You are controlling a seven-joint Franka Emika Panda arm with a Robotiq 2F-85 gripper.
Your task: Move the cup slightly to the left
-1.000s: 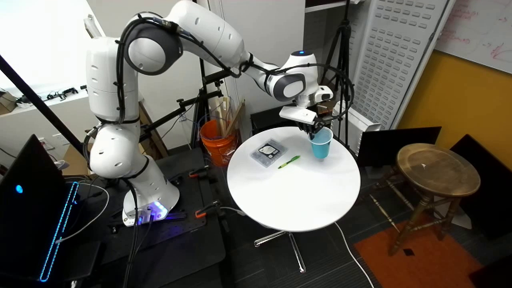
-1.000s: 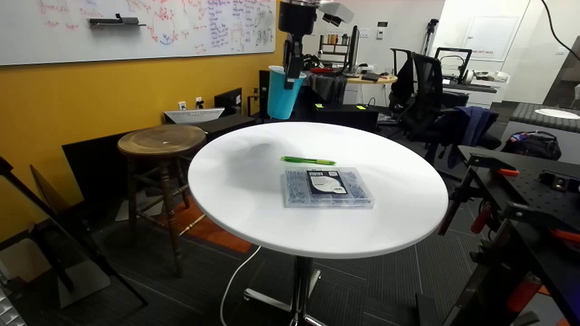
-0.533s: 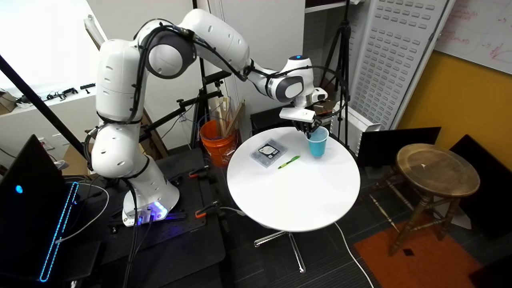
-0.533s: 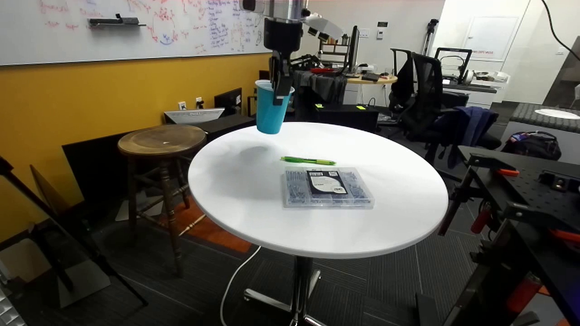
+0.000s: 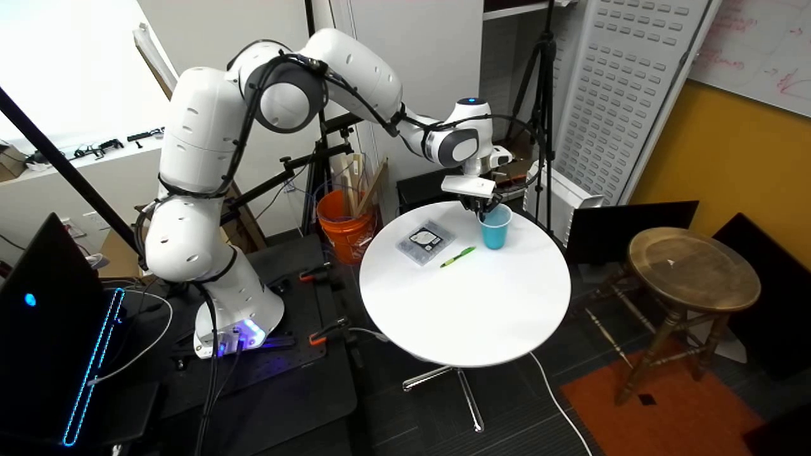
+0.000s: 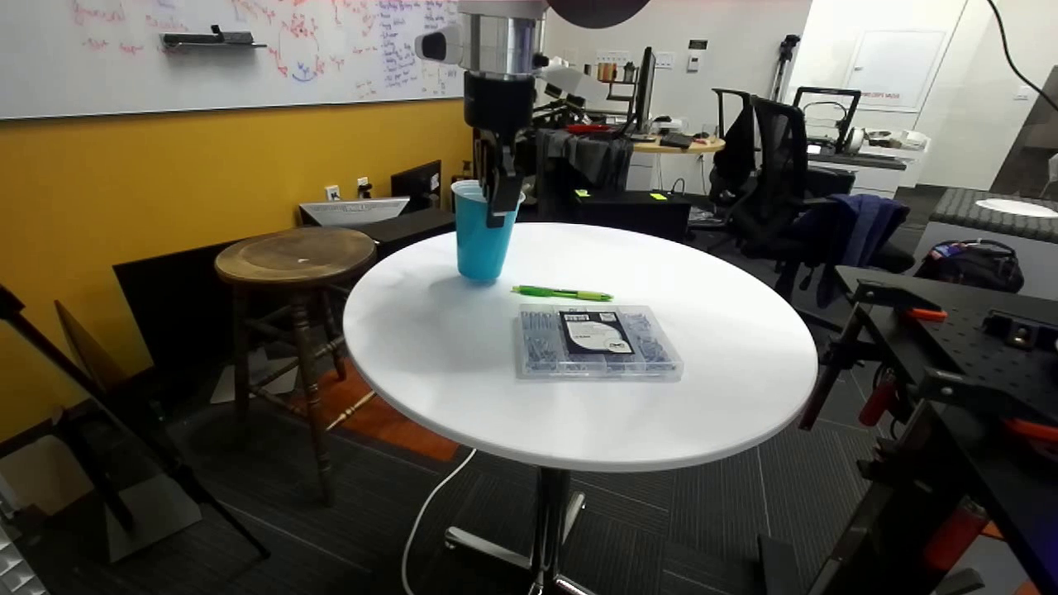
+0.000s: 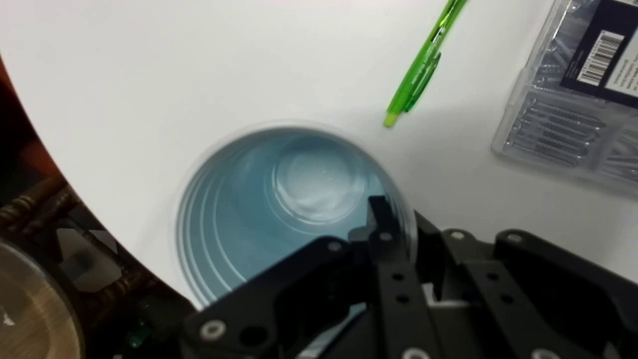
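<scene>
The light-blue cup [image 5: 495, 235] is upright over the far part of the round white table [image 5: 443, 316]. In an exterior view [image 6: 481, 240] its base is at or just above the tabletop; I cannot tell if it touches. My gripper [image 5: 484, 214] is shut on the cup's wall at the rim. In the wrist view the gripper [image 7: 402, 214] has one finger inside the cup [image 7: 239, 199] and one outside. The cup's inside shows only its bare bottom. Part of the near rim is hidden behind the fingers.
A green pen [image 6: 562, 293] lies close to the cup. A clear box of screws [image 6: 599, 364] lies beyond the pen. The table edge [image 7: 65, 174] curves past the cup's far side from the pen. A wooden stool [image 5: 694, 269] and an orange bucket [image 5: 345, 234] stand off the table.
The cup and my gripper have come down from above the table to its surface or very near it. Both have also shifted left in both exterior views. The pen and box have not moved.
</scene>
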